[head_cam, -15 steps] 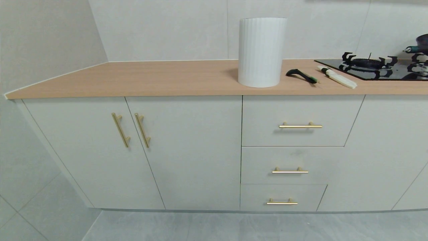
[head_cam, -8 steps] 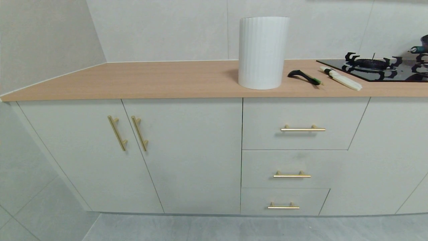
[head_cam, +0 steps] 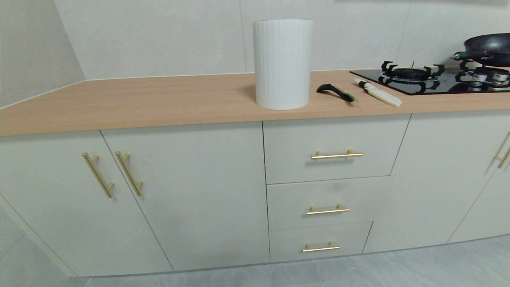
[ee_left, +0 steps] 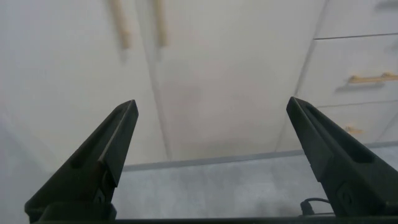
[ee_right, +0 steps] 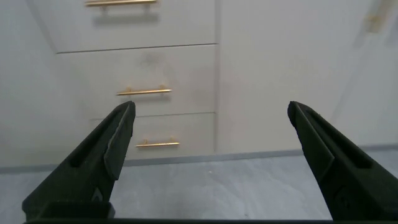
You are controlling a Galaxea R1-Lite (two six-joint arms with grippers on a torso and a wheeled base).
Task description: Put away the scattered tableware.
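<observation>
On the wooden countertop point(head_cam: 159, 99) stands a tall white ribbed cylinder container point(head_cam: 282, 63). Right of it lie a black-handled utensil with a green tip point(head_cam: 335, 91) and a white knife-like utensil with a dark band point(head_cam: 377, 92). My left gripper point(ee_left: 211, 112) is open, low down, facing the cabinet doors. My right gripper point(ee_right: 211, 112) is open too, low down, facing the drawers. Both hold nothing and are well below the countertop.
A black gas hob point(head_cam: 430, 77) sits at the counter's right end with a dark pan point(head_cam: 488, 44) on its far burner. Below are two cabinet doors with gold handles point(head_cam: 113, 179) and three drawers point(head_cam: 336, 154). Grey tiled floor point(head_cam: 318, 271) lies in front.
The whole head view has shifted: the counter and cabinets now sit further left, and the pan and a further cabinet handle have come into view at the right. The objects themselves have not moved.
</observation>
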